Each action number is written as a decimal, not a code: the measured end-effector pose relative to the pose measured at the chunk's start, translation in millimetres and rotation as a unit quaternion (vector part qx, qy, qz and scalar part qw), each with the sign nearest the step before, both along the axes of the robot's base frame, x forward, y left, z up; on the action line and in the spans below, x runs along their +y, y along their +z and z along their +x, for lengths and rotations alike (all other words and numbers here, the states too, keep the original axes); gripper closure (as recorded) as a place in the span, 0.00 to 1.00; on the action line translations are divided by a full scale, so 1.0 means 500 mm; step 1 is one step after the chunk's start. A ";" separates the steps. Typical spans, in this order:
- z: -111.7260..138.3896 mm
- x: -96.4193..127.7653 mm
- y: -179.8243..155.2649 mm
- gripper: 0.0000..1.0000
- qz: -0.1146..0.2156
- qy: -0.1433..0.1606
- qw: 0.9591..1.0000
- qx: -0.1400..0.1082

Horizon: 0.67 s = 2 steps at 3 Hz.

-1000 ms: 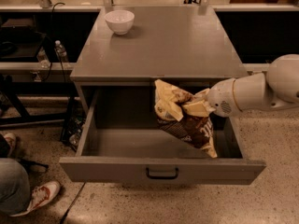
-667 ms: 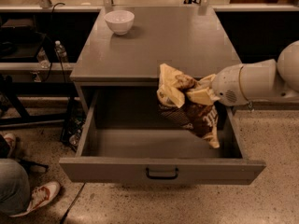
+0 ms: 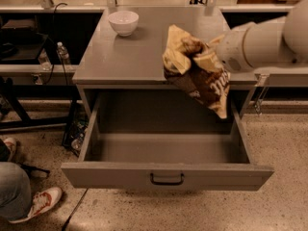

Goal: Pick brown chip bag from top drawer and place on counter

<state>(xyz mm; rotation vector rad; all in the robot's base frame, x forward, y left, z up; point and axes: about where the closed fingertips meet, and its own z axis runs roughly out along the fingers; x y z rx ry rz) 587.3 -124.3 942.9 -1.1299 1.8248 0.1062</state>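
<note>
The brown chip bag [image 3: 202, 76], crinkled dark brown with pale yellow ends, hangs in the air over the front right edge of the counter [image 3: 139, 52]. My gripper [image 3: 208, 57] is shut on the bag's upper part, coming in from the right on the white arm. The bag's lower end dangles over the back right of the open top drawer [image 3: 166, 150], which looks empty inside. The drawer's black handle [image 3: 166, 179] shows on its front panel.
A white bowl [image 3: 123, 22] stands at the counter's back left. A person's leg and sneaker [image 3: 33, 203] are on the floor at the lower left. A water bottle [image 3: 62, 54] and dark shelving sit to the left of the cabinet.
My gripper has lifted the chip bag up out of the drawer, from inside its right side to the height of the counter's front edge.
</note>
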 end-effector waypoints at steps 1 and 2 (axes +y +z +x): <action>0.019 0.008 0.009 1.00 -0.024 -0.002 1.000 -0.012; 0.019 0.008 0.009 1.00 -0.023 -0.002 1.000 -0.012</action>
